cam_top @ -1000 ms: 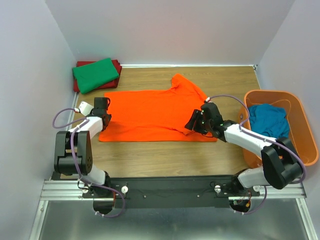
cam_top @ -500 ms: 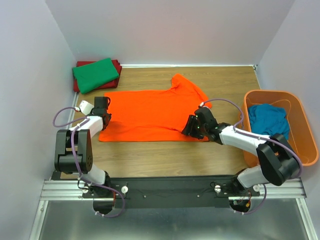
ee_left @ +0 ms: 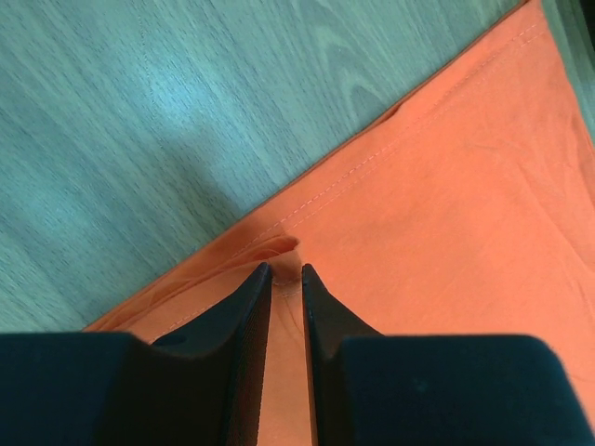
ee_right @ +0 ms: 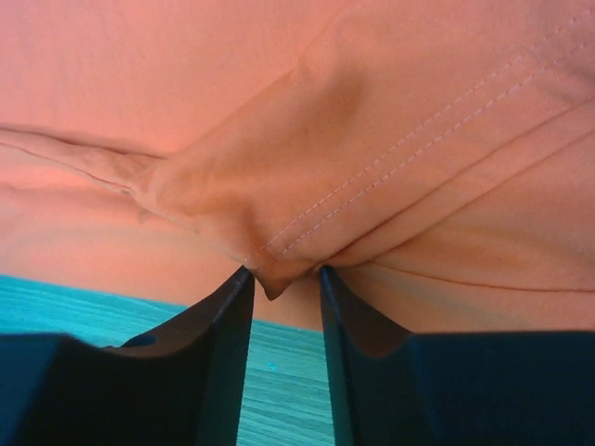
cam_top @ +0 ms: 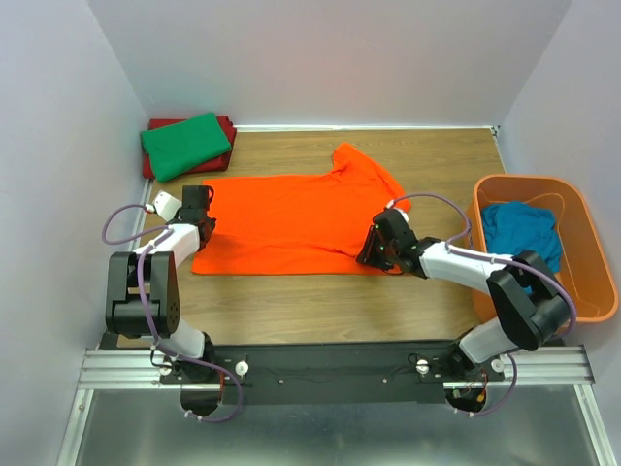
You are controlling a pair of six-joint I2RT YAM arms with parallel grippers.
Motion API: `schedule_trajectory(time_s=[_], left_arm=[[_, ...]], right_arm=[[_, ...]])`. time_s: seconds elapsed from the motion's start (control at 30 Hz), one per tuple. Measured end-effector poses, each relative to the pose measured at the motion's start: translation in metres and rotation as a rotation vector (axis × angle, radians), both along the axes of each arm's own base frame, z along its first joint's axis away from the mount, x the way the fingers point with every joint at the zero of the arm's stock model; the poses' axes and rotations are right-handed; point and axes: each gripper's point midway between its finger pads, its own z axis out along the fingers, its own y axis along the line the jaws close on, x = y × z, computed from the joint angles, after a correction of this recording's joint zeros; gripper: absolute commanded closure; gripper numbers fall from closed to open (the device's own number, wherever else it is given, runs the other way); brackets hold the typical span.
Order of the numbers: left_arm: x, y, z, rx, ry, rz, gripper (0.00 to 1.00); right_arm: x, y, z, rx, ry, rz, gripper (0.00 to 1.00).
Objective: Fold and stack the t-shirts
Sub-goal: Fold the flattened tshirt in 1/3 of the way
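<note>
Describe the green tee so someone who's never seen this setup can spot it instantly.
On the wooden table, look at the far left corner. The green t-shirt lies folded on top of the dark red t-shirt, which only peeks out beneath it. It is the only green item; the orange t-shirt nearby is spread flat mid-table.

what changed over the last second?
Right claw, closing on the orange t-shirt, lowered onto it. Left claw was closing on the left hem; green t-shirt, teal t-shirt and basket unmoved.
</note>
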Motion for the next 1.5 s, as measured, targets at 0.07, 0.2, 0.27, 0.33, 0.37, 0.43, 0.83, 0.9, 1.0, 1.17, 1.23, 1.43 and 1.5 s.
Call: schedule_trajectory(time_s=[0.07,0.2,0.27,0.33,0.37,0.43,0.83,0.9,1.0,1.17,1.23,1.43,1.5], left_arm=[[0.000,0.000,0.000,0.002,0.000,-0.003,0.73],[0.000,0.000,0.002,0.005,-0.003,-0.007,0.73],[0.001,0.000,0.002,0.008,-0.003,-0.010,0.73],[0.001,0.000,0.003,0.010,-0.003,-0.013,0.74],[0.001,0.000,0.003,0.010,-0.004,-0.014,0.74],[0.001,0.000,0.003,0.010,-0.005,-0.014,0.74],[0.004,0.000,0.006,0.008,-0.017,-0.018,0.83],[0.005,-0.001,0.007,0.006,-0.022,-0.020,0.84],[0.005,-0.001,0.008,0.006,-0.026,-0.020,0.86],[0.006,-0.002,0.008,0.003,-0.028,-0.022,0.89],[0.006,-0.002,0.008,0.003,-0.029,-0.023,0.89],[0.006,-0.002,0.008,0.002,-0.031,-0.024,0.91],[0.006,-0.002,0.008,0.002,-0.032,-0.024,0.91]], right_arm=[[0.002,0.002,0.001,0.003,-0.003,-0.003,0.60],[0.007,0.005,0.005,0.010,-0.013,-0.002,0.73],[0.010,0.006,0.005,0.010,-0.012,-0.004,0.83],[0.013,0.008,0.005,0.008,-0.013,-0.003,0.84],[0.014,0.009,0.005,0.006,-0.015,-0.002,0.84],[0.018,0.011,0.007,0.005,-0.020,0.002,0.86],[0.068,0.032,0.007,-0.072,-0.085,0.049,0.88],[0.073,0.033,0.005,-0.089,-0.092,0.056,0.88],[0.079,0.033,0.007,-0.108,-0.109,0.060,0.88],[0.091,0.036,0.015,-0.132,-0.148,0.080,0.83],[0.097,0.038,0.020,-0.140,-0.168,0.090,0.77],[0.111,0.045,0.029,-0.156,-0.220,0.133,0.64],[0.113,0.046,0.028,-0.167,-0.228,0.147,0.55]])
